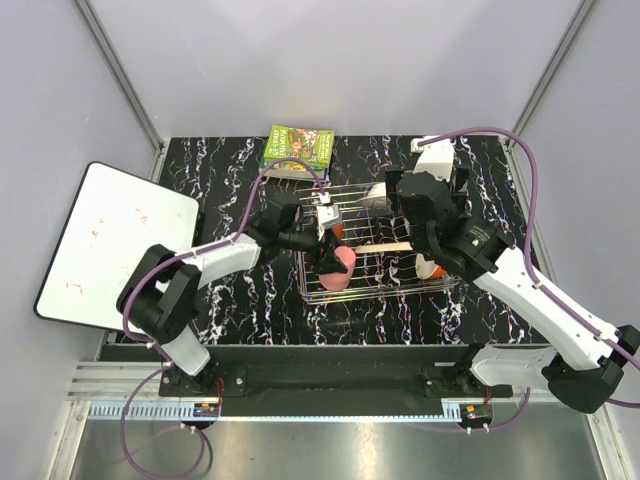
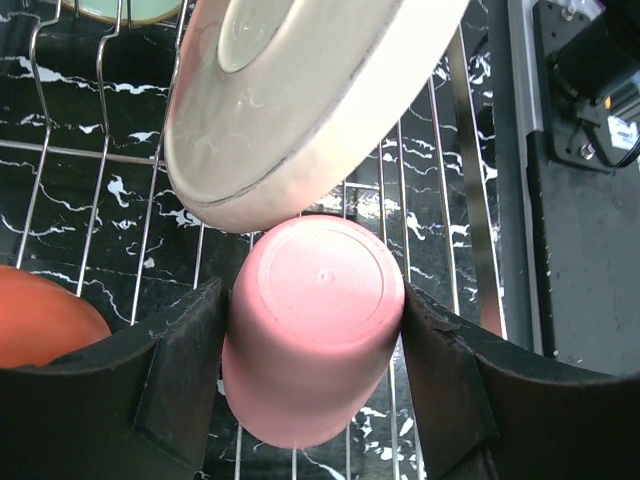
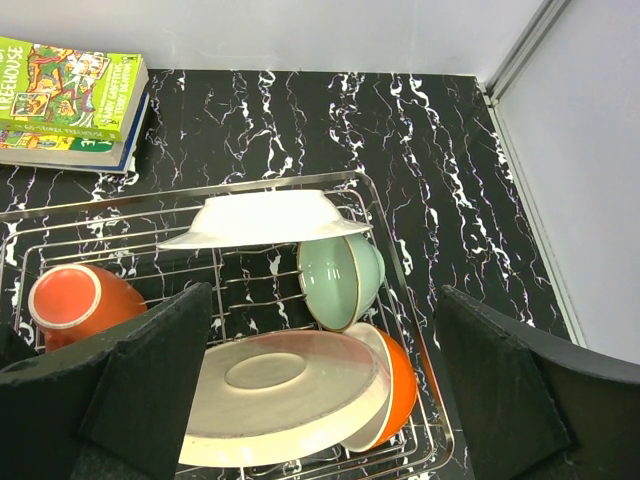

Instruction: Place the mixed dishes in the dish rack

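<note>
The left gripper (image 2: 312,310) is clamping 1 salmon-pink round cup (image 2: 315,340) between its 2 black fingers (image 2: 180,380). The cup's flat base is facing up, so its long axis is running down across the jaws, toward the bars of the silver wire dish rack (image 2: 478,220) beneath. Just past the fingertips, the tilted pink-and-cream round plate (image 2: 300,110) is crowding the cup; I cannot tell whether they are touching. The right gripper (image 3: 325,292) is hanging spread wide and empty above the rack, so the set-down is probably falling to the left arm.
</note>
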Controlling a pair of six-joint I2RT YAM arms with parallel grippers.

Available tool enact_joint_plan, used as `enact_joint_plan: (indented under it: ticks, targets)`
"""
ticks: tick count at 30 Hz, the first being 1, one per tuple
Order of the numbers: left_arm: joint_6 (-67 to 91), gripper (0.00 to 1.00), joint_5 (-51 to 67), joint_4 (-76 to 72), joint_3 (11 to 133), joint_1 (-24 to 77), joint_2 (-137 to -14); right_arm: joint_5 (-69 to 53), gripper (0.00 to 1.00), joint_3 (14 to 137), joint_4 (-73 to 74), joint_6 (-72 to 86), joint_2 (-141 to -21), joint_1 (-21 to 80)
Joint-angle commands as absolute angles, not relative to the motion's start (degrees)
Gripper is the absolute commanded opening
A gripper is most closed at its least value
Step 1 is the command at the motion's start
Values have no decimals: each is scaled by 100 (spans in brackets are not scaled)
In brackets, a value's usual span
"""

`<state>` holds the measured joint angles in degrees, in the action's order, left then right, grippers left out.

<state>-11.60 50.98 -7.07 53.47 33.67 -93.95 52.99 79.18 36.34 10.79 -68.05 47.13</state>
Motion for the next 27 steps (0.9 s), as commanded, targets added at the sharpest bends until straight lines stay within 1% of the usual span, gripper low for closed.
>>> enact_joint_plan:
  ticks: [1,3,5,9,10,12,13,21,27]
  targets:
    - [-1880,27,4870,-220,5230,3349,-9589,5519,100,8033,3604,1195,-6689,4737]
    - [-1986,35,4790,-228,5098,3340,-9510,5520,100,8007,3621,1187,-6680,4729]
    - [-2056,37,4764,-229,4949,3340,-9405,5537,100,7998,3638,1204,-6680,4729]
    - [-2162,39,4711,-71,4860,3331,-9273,5528,100,7989,3726,1274,-6680,4737]
    - [-2188,54,4720,-18,4852,3322,-9264,5537,100,7981,3761,1301,-6671,4737]
    - [-2206,54,4711,130,4860,3287,-9185,5537,100,7980,3797,1327,-6680,4737]
    - [-2206,98,4702,175,4860,3270,-9115,5528,100,7980,3814,1353,-6680,4746]
    - [-2312,99,4482,860,5027,3191,-8649,5493,100,7937,3867,1406,-6688,4737]
    - [-2154,99,4482,958,5159,3182,-8429,5493,100,7822,3858,1433,-6618,4737]
